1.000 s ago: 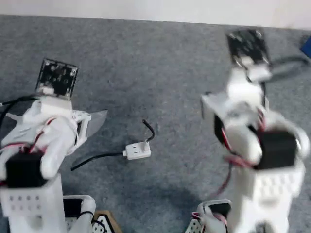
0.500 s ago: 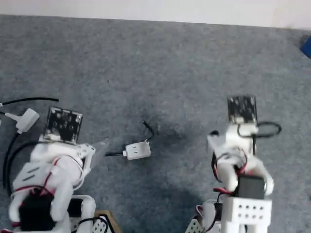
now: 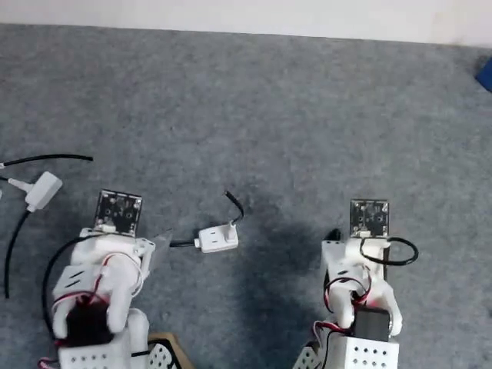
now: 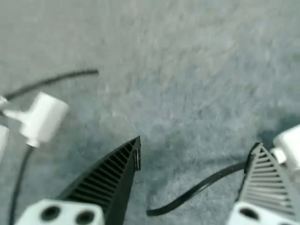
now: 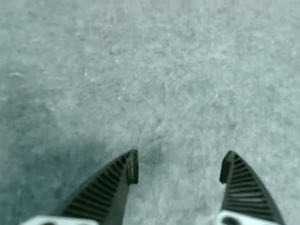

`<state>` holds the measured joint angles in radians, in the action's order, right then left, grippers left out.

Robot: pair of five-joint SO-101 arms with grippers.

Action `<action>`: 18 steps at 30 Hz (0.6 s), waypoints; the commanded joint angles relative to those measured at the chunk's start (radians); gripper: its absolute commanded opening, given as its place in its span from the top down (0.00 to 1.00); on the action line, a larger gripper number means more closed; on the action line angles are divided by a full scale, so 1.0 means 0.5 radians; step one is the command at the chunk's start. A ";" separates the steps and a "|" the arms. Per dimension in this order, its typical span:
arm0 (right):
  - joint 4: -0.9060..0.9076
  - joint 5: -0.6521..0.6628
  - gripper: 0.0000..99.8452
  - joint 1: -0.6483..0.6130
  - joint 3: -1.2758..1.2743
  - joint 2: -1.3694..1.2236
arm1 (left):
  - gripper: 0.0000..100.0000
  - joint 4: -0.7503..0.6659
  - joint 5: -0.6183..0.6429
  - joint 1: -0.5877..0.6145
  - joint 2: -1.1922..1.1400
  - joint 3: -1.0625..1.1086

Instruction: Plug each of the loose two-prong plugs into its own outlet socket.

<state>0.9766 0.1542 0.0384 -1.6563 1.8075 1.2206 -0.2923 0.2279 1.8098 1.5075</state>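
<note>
- High view: we see the grey table (image 3: 307,115) with the left arm (image 3: 100,284) and the right arm (image 3: 357,284) drawn in at its near edge, side by side and well apart.
- A small white block (image 3: 217,238) lies between the two arms, nearer the left one and just beside its wrist. A black cord (image 3: 181,244) runs from it toward that arm, and a short black stub (image 3: 235,206) curls off its far end. We cannot tell whether a plug sits in it.
- A white socket with a plug (image 3: 42,190) in it lies near the table's left edge, beyond the left arm's wrist, with its dark lead (image 3: 15,238) trailing toward the near edge. A second thin black wire (image 3: 54,158) lies just past it.
- Left wrist view: the left gripper (image 4: 197,153) stands wide apart, its fingers (image 4: 112,178) holding nothing.
- The block's cord crosses the gap between the fingers, lying on the table.
- The white block itself sits just outside one finger, at the frame's edge.
- The white socket lies well off to the outer side of the other finger, clear of both.
- Right wrist view: the right gripper (image 5: 180,166) is also spread wide, with grey table between its fingers (image 5: 110,187). The block and the socket both lie well away from them.
</note>
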 commanded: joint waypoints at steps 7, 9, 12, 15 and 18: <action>-0.284 0.031 0.72 -0.097 -0.315 0.002 | 0.65 -0.316 0.095 -0.097 0.002 0.376; -0.164 0.031 0.72 -0.094 -0.315 0.002 | 0.65 -0.316 0.095 -0.084 0.002 0.376; -0.017 0.031 0.72 -0.087 -0.315 0.002 | 0.65 -0.316 0.092 -0.084 -0.002 0.376; 0.069 0.031 0.72 -0.081 -0.315 0.002 | 0.65 -0.316 0.089 -0.084 -0.002 0.376; 0.170 0.031 0.72 -0.081 -0.315 0.005 | 0.65 -0.316 0.089 -0.084 -0.002 0.376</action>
<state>1.0226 0.1603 0.0031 -1.6609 1.8075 1.0871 -0.2539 0.1895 1.8082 1.6778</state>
